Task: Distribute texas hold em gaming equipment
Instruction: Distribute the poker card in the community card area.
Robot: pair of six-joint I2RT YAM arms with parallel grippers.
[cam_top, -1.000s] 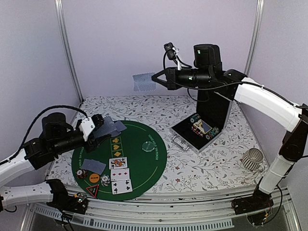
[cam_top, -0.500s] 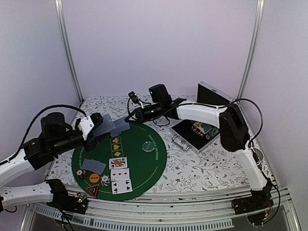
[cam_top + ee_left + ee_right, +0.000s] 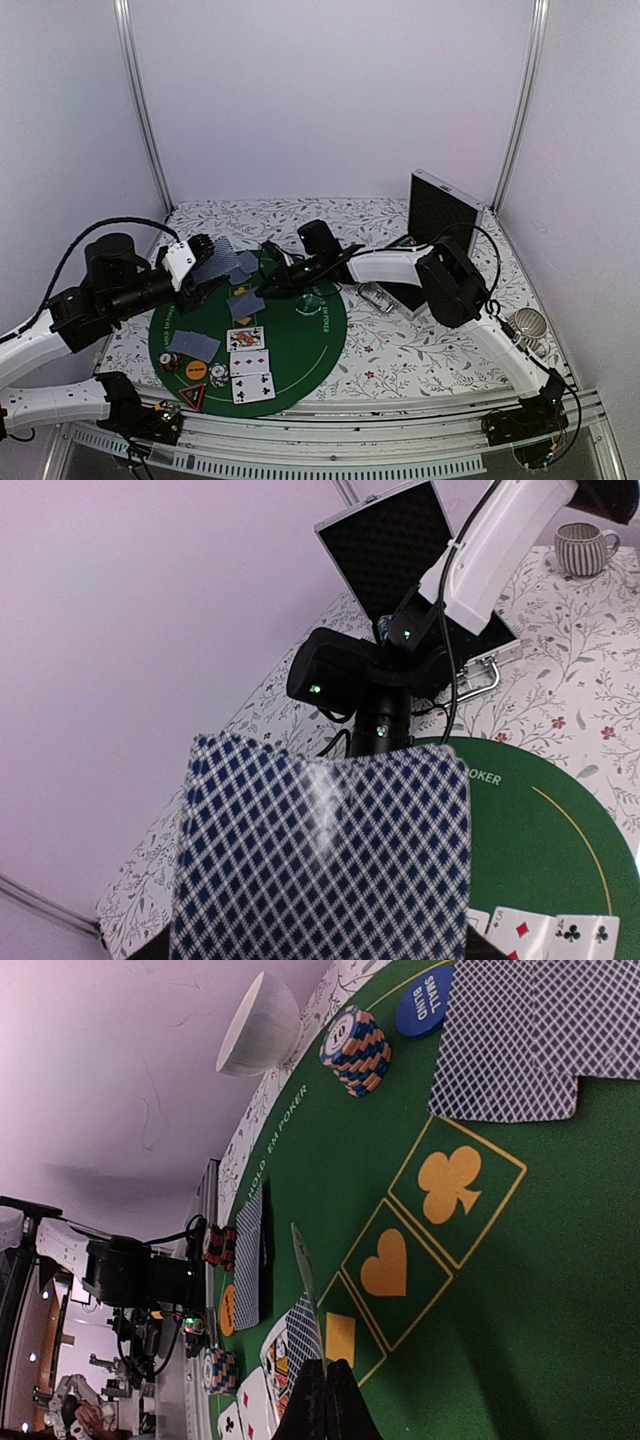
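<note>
Deal looks partly done. The round green felt mat point(image 3: 320, 335) carries three face-up playing cards point(image 3: 250, 361), a face-down grey-blue-backed pair point(image 3: 193, 345), striped poker chip stacks point(image 3: 218, 374), an orange disc point(image 3: 195, 370), a clear disc point(image 3: 311, 300) and a red-black triangle token point(image 3: 192, 397); the far seat also has face-down cards and chips. The right gripper point(image 3: 325, 1380) has its jaws pinched fully together on a single grey-blue-backed card point(image 3: 305, 1280), low over the mat's suit boxes. The left gripper point(image 3: 197, 262) clamps the blue-checked deck point(image 3: 320, 850) above the mat's left rim, fingers mostly hidden.

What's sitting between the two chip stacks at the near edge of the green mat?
The orange disc lies there; the top view shows it.
</note>
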